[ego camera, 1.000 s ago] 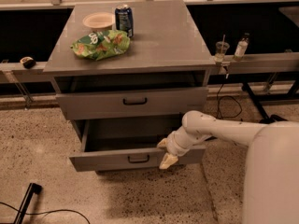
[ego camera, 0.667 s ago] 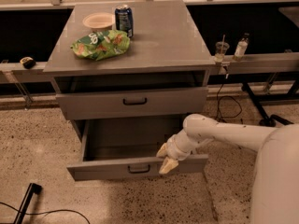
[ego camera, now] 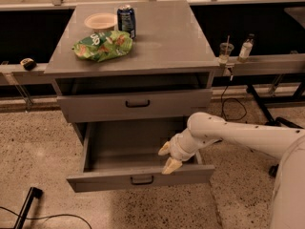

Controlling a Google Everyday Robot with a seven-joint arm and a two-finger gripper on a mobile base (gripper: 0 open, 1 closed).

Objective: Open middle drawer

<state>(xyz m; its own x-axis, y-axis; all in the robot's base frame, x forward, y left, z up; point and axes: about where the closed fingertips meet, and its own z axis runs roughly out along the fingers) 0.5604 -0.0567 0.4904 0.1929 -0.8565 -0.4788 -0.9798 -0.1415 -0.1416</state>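
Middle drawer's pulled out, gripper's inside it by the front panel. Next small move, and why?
Probably lift the gripper straight up, clear of the middle drawer. The drawer stands far out of the cabinet with its floor exposed, so the opening looks done. The gripper's fingers are spread just behind the front panel, right of the handle, holding nothing. Rising first avoids dragging the panel.

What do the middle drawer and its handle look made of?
Middle drawer: matte grey, uniform, no grain, so probably painted metal or laminate. Its handle: small black bar, metal or plastic, unclear which. The hand sits at the drawer front's top edge, right of the handle.
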